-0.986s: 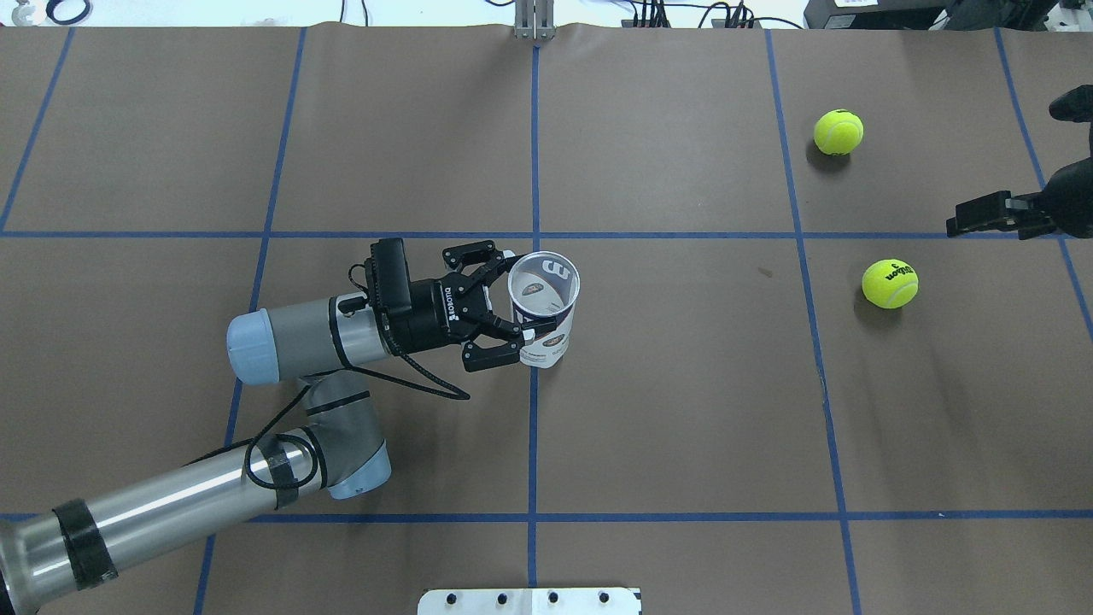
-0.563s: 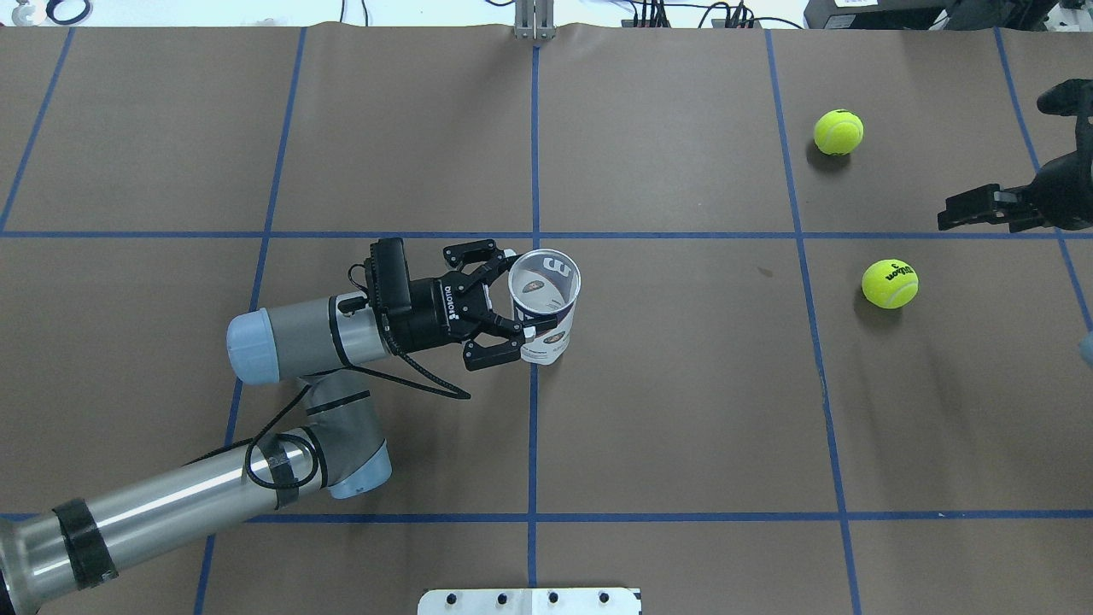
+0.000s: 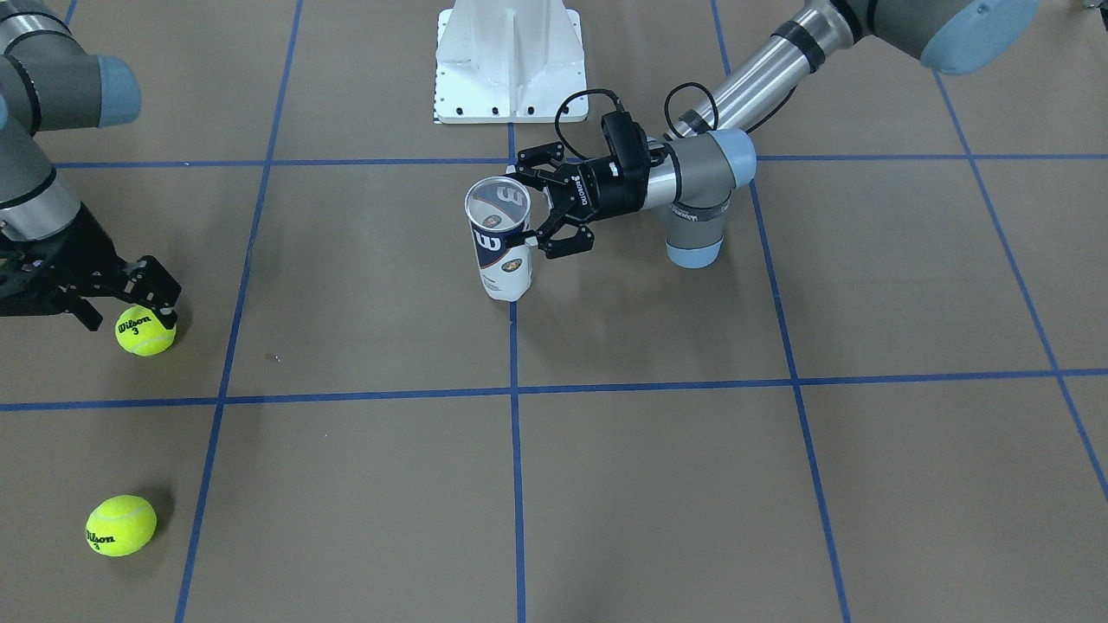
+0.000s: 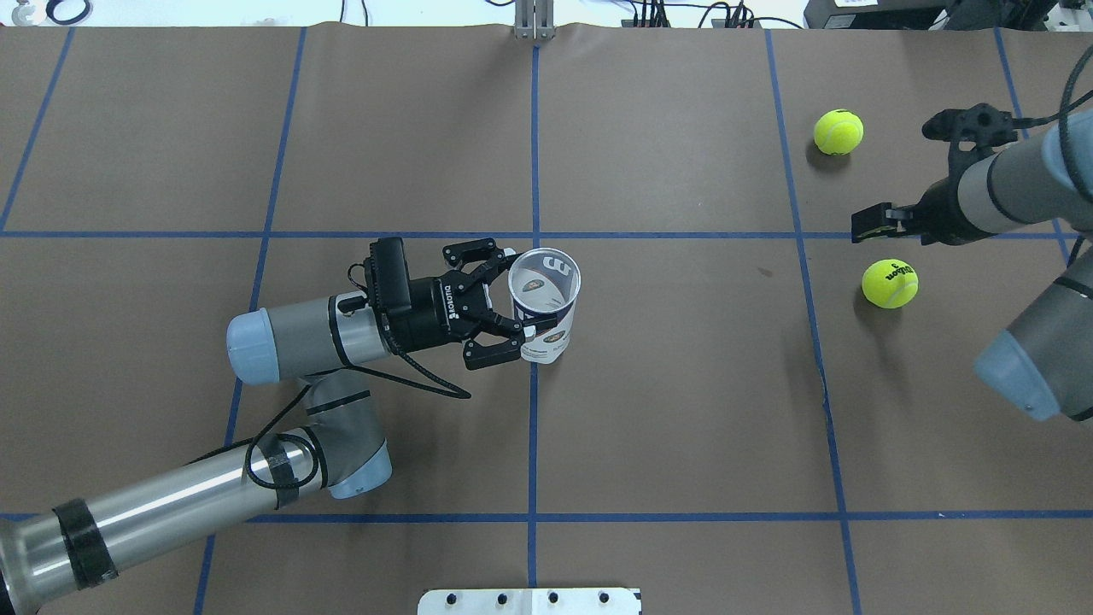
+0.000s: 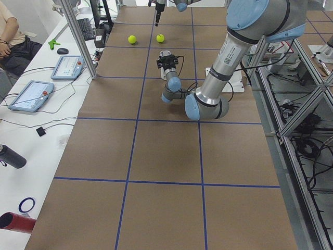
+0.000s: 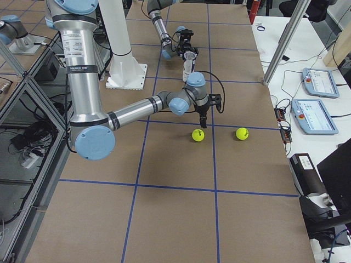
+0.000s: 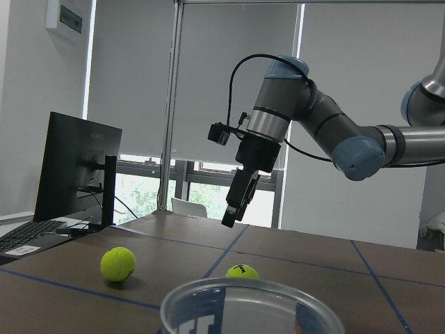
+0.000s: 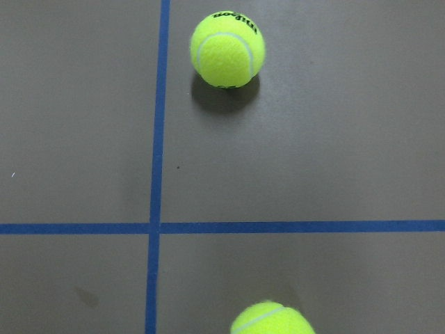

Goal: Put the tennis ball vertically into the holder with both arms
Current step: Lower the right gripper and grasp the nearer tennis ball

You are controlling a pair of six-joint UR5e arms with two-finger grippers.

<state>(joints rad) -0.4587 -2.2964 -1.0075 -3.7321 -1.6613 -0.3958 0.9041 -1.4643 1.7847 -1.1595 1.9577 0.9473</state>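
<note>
The holder, a clear can with a navy "W" label, stands upright with its mouth open near the table's centre line. My left gripper is shut on the holder from the side, one finger on each flank. Two tennis balls lie on the right: one nearer, one farther. My right gripper hangs open just above the nearer ball, pointing down, holding nothing. In the right wrist view both balls show, but no fingers.
The white pedestal base stands at the robot's edge. Blue tape lines divide the brown table cover. In the exterior left view, tablets and a seated person are beside the table.
My right arm has swung in from the right edge, bringing its gripper over the nearer ball. The left gripper and the holder have stayed put.
</note>
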